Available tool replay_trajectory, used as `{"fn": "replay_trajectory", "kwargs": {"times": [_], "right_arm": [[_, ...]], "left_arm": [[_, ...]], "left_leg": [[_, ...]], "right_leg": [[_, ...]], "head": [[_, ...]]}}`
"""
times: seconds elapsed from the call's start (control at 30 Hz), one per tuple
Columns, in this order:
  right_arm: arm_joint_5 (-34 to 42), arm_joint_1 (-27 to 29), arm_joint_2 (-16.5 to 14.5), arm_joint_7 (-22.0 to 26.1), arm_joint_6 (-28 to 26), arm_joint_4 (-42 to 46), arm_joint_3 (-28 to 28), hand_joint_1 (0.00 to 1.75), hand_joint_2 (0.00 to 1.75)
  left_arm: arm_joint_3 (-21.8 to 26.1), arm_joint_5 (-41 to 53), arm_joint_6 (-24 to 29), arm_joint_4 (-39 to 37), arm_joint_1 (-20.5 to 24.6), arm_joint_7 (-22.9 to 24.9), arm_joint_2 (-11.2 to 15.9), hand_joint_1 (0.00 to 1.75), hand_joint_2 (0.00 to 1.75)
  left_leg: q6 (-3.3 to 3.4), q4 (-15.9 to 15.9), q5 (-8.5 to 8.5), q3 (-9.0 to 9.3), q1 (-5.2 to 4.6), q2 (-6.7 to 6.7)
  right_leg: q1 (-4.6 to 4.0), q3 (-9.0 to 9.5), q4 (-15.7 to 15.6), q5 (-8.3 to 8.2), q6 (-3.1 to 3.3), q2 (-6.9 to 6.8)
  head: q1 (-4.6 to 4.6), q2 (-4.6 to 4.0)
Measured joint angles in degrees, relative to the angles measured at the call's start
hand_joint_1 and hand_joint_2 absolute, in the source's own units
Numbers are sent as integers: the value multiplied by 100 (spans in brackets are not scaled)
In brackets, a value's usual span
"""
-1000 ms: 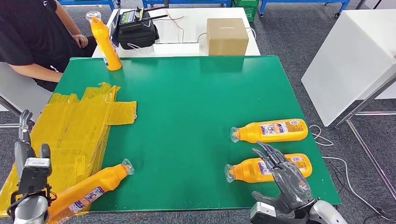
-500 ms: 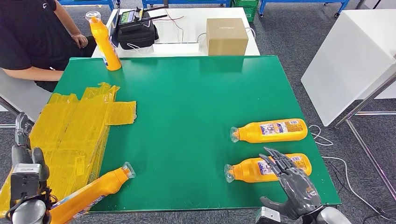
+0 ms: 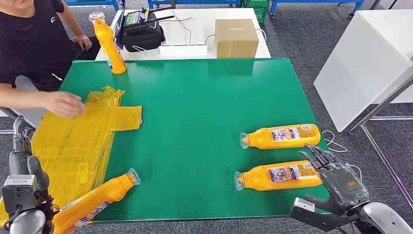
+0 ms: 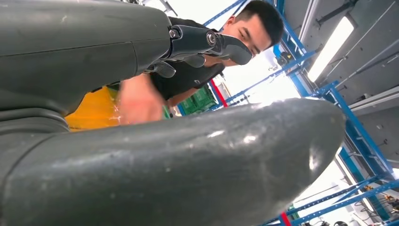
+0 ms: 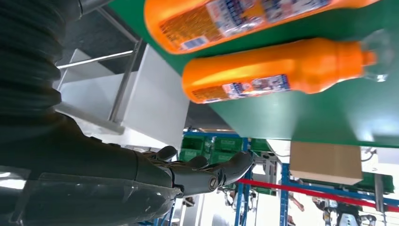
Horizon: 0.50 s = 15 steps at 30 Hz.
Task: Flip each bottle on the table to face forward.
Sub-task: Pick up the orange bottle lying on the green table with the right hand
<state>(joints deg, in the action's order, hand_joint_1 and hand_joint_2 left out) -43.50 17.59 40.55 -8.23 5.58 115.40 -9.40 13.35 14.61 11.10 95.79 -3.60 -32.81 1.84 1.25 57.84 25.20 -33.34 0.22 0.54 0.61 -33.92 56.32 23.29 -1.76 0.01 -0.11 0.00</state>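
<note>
Wide bare stretch of green tabletop [image 3: 195, 122] through the middle, open from near edge to far edge. Right side blocked by two orange plastic bottles lying flat: farther one [image 3: 281, 136], nearer one [image 3: 277, 176], a narrow lane of green between them. Right hand [image 3: 338, 181] off the table's right edge, fingers spread, just beside the nearer bottle's base. Left side covered by crumpled yellow plastic sheeting [image 3: 78, 136]; a person's hand [image 3: 63, 104] over it. Third lying orange bottle [image 3: 92, 200] at near-left corner. Upright orange bottle [image 3: 109, 44] at far-left corner.
</note>
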Motion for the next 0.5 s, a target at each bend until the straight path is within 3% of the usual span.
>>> {"fn": "replay_trajectory", "kwargs": {"times": [0.5], "right_arm": [[17, -248, 147, 34, 311, -205, 158, 0, 175]], "left_arm": [[-2, -38, -45, 19, 99, -12, -23, 0, 0]], "left_leg": [[0, 0, 0, -1, 1, -1]], "right_leg": [[-1, 0, 0, 0, 0, 0]], "head": [[-1, 0]]}}
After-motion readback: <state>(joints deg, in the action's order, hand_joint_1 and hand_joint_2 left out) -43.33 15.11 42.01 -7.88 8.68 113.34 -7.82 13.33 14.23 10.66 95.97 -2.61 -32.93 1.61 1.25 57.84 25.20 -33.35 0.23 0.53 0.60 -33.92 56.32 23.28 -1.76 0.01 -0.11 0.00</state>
